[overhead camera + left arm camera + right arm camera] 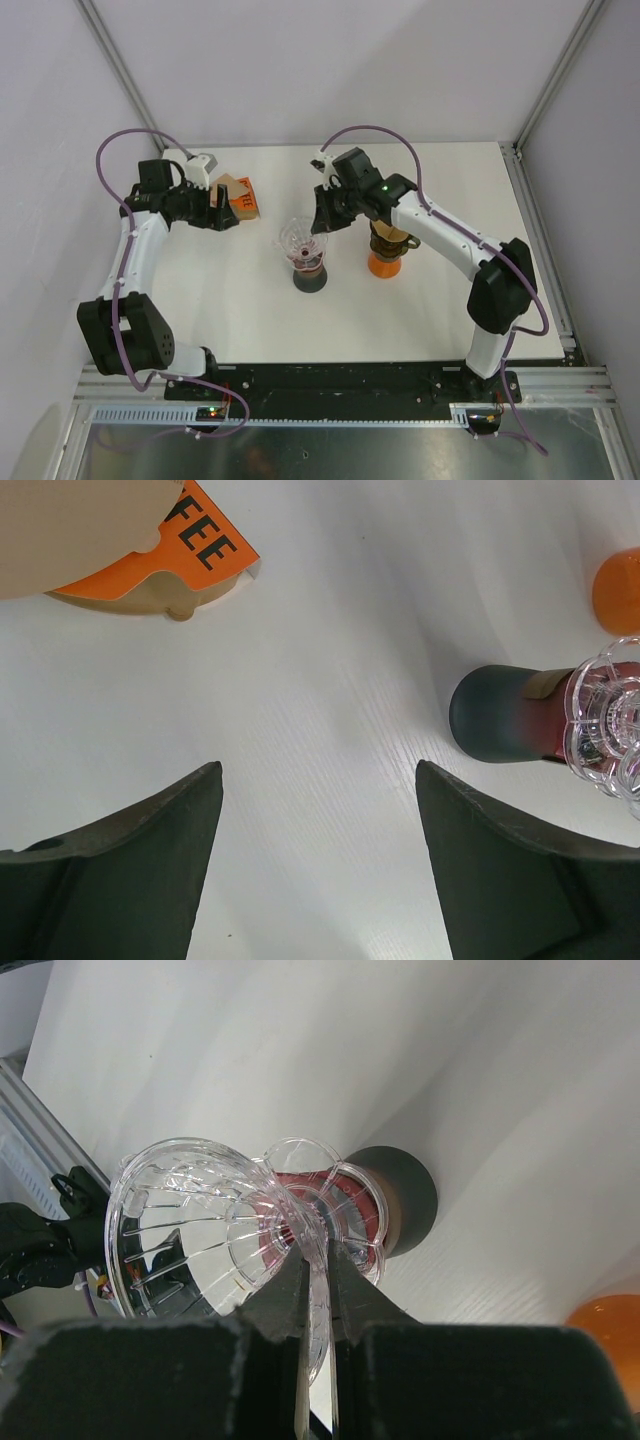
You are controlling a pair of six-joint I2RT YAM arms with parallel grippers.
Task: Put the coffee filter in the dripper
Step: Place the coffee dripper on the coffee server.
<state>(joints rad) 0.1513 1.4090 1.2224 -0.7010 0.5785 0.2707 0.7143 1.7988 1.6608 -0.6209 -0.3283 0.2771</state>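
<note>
The white table point(450, 300) fills the cell, with both arms reaching in from its near edge. The left arm point(140, 260) bends toward the far-left corner, and the right arm point(450, 235) sweeps across to the middle, passing over an orange cup point(384, 264) and partly hiding it. A dark cup point(309, 278) with a red band stands at the centre, and the clear dripper point(296, 236) sits on top of it. The right gripper point(318, 1270) is clamped tight on the dripper's scalloped edge, crowding its right side. Well to the left lies an orange pack point(242, 200) with black lettering. The beige coffee filter point(70, 525) is on that pack, not in the dripper. The left gripper point(317, 768) hangs just beside the pack, jaws spread wide and holding nothing, with only tabletop between them.
</note>
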